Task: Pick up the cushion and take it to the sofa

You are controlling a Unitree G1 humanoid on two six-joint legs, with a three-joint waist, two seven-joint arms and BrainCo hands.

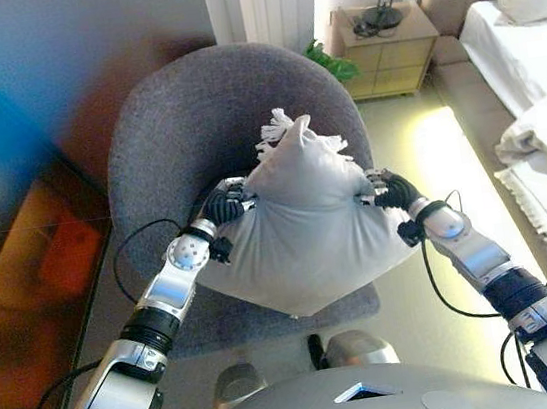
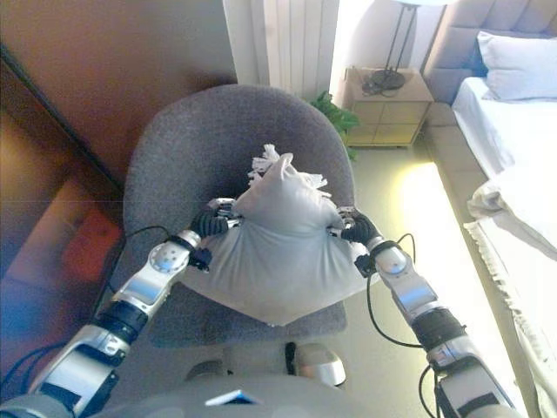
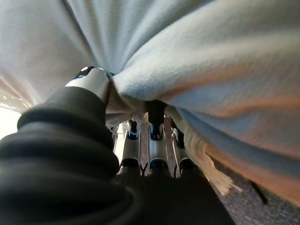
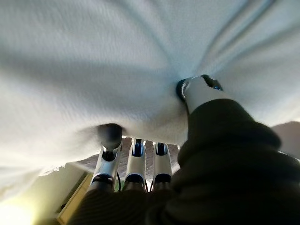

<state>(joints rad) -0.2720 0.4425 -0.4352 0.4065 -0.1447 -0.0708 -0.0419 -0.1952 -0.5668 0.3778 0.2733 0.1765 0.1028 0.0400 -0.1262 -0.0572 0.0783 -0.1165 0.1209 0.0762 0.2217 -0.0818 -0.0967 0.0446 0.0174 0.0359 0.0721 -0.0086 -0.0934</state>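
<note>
Because the cushion (image 1: 302,226) is soft, pale and loosely stuffed, I judge it light and easy to deform: the cover bunches into folds wherever a finger presses, and the fringe at its top corner flops free. I judge the two side edges the correct places to take hold, since a grip on the fabric there gathers enough cloth not to slip. At centre frame in the head views, it sits between both hands over the seat of the grey armchair (image 1: 171,117), its lower corner hanging toward the front edge of the seat. My left hand (image 1: 223,207) comes in from the lower left, forearm angled upward, fingers (image 3: 154,140) curled into the cloth and thumb pinching a fold. My right hand (image 1: 385,190) mirrors it from the lower right, fingers (image 4: 136,164) under the fabric, thumb pressed in
</note>
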